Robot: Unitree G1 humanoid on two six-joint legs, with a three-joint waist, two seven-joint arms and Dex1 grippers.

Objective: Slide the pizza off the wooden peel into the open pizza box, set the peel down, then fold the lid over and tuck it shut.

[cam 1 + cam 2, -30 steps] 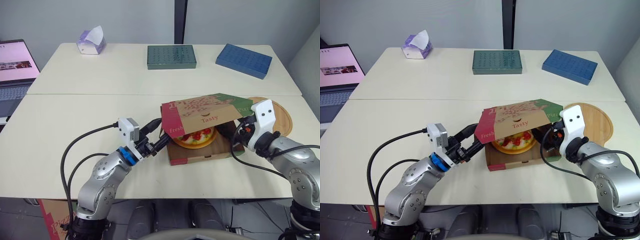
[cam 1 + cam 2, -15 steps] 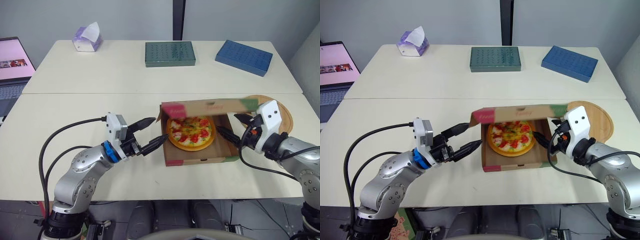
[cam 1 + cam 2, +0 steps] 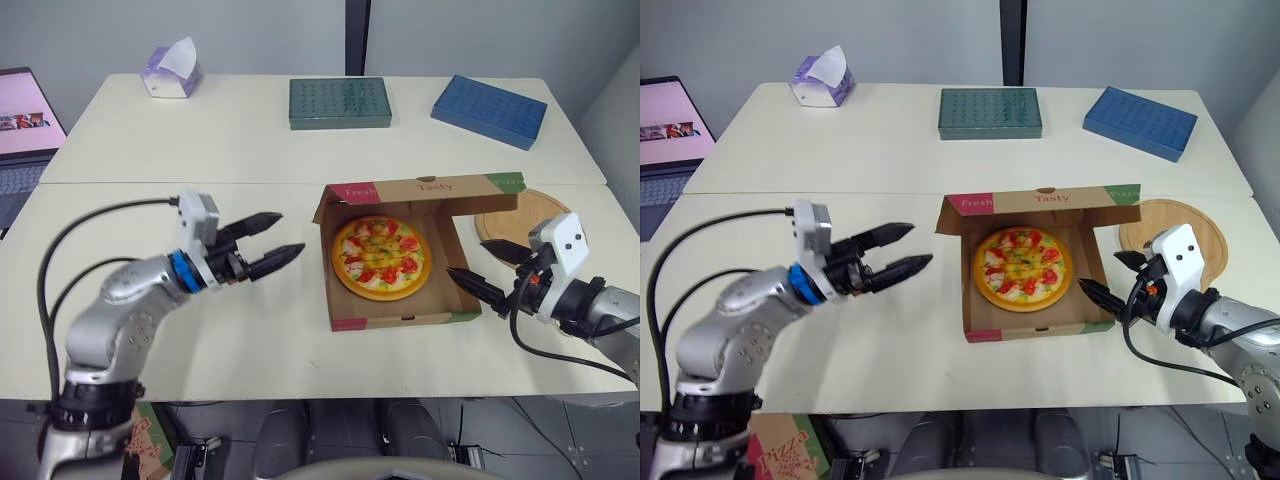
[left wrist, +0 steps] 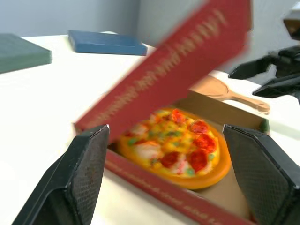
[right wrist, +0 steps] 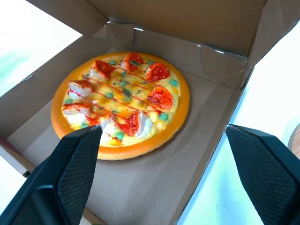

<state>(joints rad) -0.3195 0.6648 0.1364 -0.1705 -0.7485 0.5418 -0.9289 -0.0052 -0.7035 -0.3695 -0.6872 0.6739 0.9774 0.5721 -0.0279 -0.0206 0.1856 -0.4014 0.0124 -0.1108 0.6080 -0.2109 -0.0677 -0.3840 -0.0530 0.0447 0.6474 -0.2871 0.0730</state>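
From the head camera, the pizza box [image 3: 398, 321] stands open on the near bench [image 3: 150, 330], a little to the right of the middle. Its lid [image 3: 432, 186] is upright along the far edge. The pizza [image 3: 381, 257] lies flat inside the box, closer to its left wall. The wooden peel [image 3: 503, 220] lies flat on the bench just beside the right side of the box. The left hand [image 3: 289, 233] hovers over the bench to the left of the box, apart from it, with its two fingers spread wide and nothing between them. The right hand [image 3: 465, 256] is at the right front corner of the box, also spread wide and empty. Its nearer fingertip reaches the right wall, but I cannot tell if it touches. On the far bench are a tissue box [image 3: 169, 73], a green box [image 3: 340, 103] and a blue box [image 3: 489, 110], and a laptop [image 3: 22, 110] stands at the left edge. In the left wrist view, the fingers [image 4: 79, 183] stand far apart, and between them shows the pizza in the box, with the red printed part of the lid rising beyond it. In the right wrist view, the fingers [image 5: 70, 183] are equally far apart and the pizza rests on the cardboard floor between them.
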